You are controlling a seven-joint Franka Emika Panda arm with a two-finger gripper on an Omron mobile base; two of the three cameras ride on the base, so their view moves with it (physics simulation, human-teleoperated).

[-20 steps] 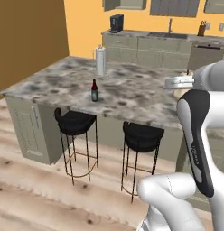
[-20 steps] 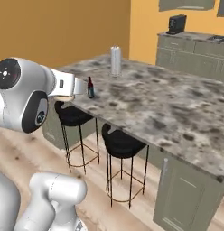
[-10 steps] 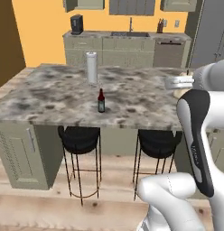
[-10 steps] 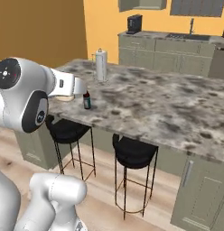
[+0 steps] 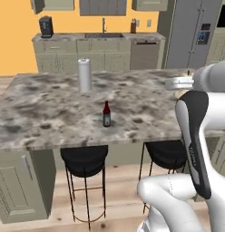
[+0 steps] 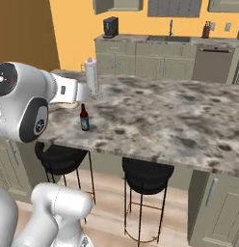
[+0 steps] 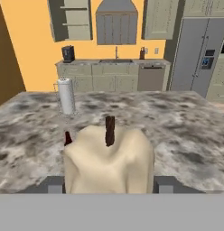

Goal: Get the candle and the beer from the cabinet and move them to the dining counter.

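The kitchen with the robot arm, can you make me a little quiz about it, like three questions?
1. True or false: the beer stands upright on the dining counter.
2. In the hand view, what does the gripper hold?
A. a coffee mug
B. the candle
C. a spoon
3. Fill in the blank: in the left base view, the tall white thing standing behind the beer is the paper-towel ____.

Key:
1. True. It stands near the counter's front edge, above a black stool.
2. B. The cream-white, lumpy candle with its dark wick sits right in front of the hand camera.
3. roll.
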